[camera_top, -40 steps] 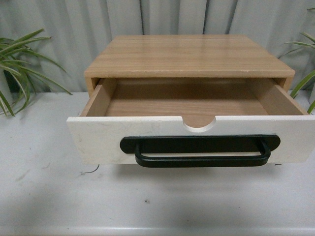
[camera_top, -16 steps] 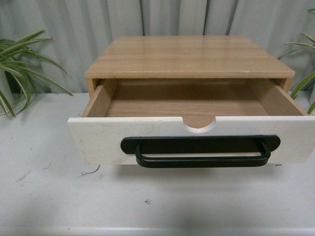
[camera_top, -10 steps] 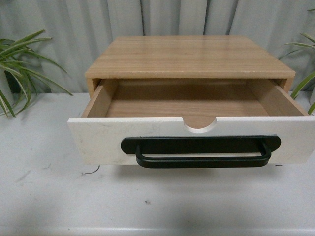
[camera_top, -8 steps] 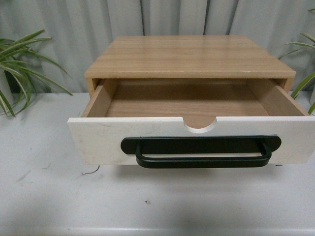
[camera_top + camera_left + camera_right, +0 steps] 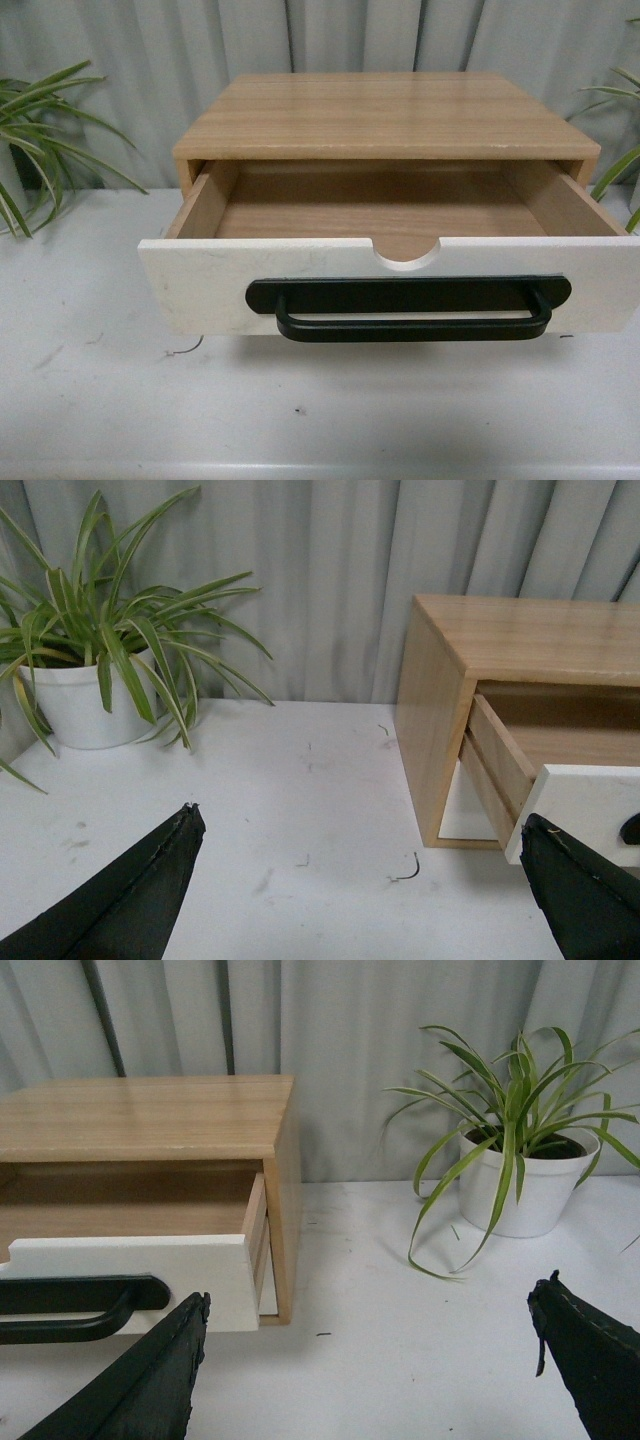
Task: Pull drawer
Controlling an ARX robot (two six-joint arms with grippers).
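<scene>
Drawer point(image 5: 385, 255) pulled well out, handle point(image 5: 410, 308) lying crosswise; between both claws, left gripper point(image 5: 360, 880) and right gripper point(image 5: 370, 1360) spread wide, gripping nothing.

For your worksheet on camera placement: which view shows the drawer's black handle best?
The front view: the whole handle spans the drawer front. The right wrist view shows only one end; the left wrist view shows a sliver at the frame edge.

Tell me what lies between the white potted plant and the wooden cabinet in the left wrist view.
Only bare white tabletop with small specks lies between the white potted plant and the wooden cabinet, as the left wrist view shows.
</scene>
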